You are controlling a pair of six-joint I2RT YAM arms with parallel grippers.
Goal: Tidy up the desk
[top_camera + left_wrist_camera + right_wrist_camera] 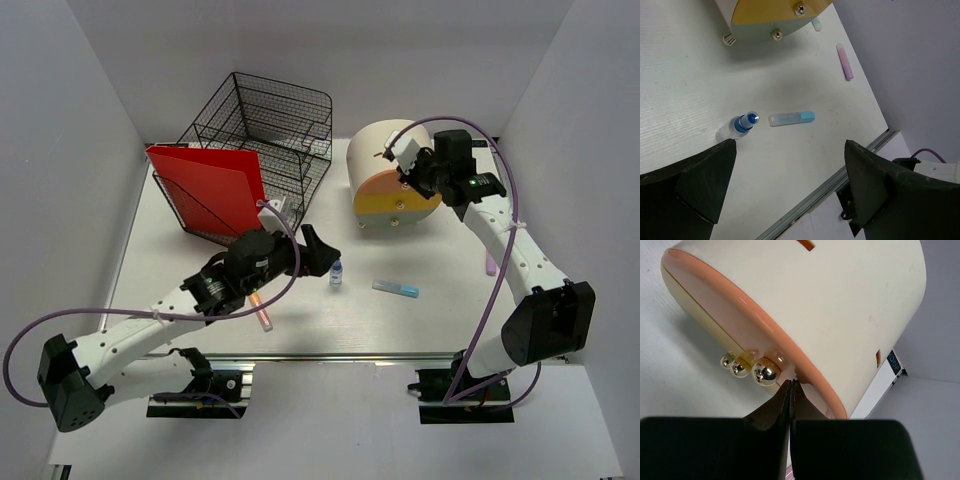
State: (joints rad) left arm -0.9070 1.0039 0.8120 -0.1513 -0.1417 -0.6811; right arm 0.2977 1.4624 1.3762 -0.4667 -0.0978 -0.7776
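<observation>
The white desk (420, 330) holds a small clear bottle with a blue cap (336, 272), a clear tube with a blue end (396, 289) and a pink pen (490, 262). My left gripper (318, 250) is open and empty, hovering just left of the bottle. In the left wrist view (790, 150) the bottle (740, 125), the tube (791, 118) and the pink pen (844, 61) lie beyond its fingers. My right gripper (408, 185) is shut at the front of the round beige drawer unit (392, 180). Its tips (791, 384) sit beside a gold knob (764, 374) at the pink rim.
A black wire mesh tray (265, 140) with a red folder (205, 185) stands at the back left. A pink-orange pen (262, 312) lies under my left arm. The silver rail (330, 357) runs along the near edge. White walls close in on both sides.
</observation>
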